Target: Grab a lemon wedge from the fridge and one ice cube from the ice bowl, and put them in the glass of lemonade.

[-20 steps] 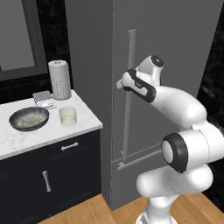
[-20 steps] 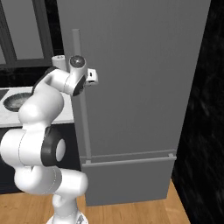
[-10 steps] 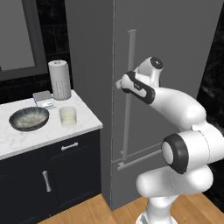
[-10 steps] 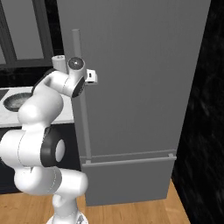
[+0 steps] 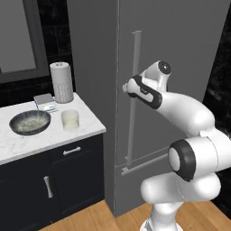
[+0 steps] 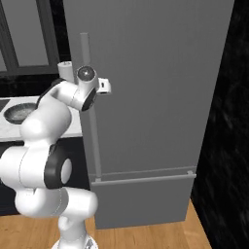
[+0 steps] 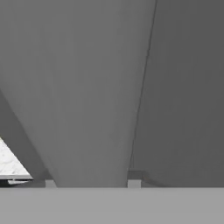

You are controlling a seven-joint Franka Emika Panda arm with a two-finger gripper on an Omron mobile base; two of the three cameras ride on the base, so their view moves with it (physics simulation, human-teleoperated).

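As the hand view is taken up close, the gripper point(image 7: 92, 183) is seen clenched on the fridge's handle point(image 7: 87, 87). The grey bar fills the gap between the two fingertips point(image 7: 50, 183), and each tip is pressed against one of its edges. This is what has just changed: a second ago the jaws stood wide around the bar, and they have since been drawn in on it, while the arm's pose has hardly altered in either base view. Behind the bar, the flat grey fridge door point(image 7: 188, 87) is seen shut, with no gap showing at its edge.

From the left base view, the gripper point(image 5: 128, 88) is found at about the upper third of the long handle point(image 5: 133, 117), with the wrist turned toward the door.

Since the grip is now made, opening the fridge point(image 5: 180, 45) is judged to be the step in hand; a pull outward along the door's swing is what is called for next. The lemon wedge is presumably inside, behind the shut door, and cannot be seen.

Farther left, on the white marble counter point(image 5: 27, 144), the glass of lemonade point(image 5: 70, 120) stands just beside the ice bowl point(image 5: 30, 122). A paper towel roll point(image 5: 61, 82) stands upright behind them. Neither the wedge nor an ice cube has yet been fetched.
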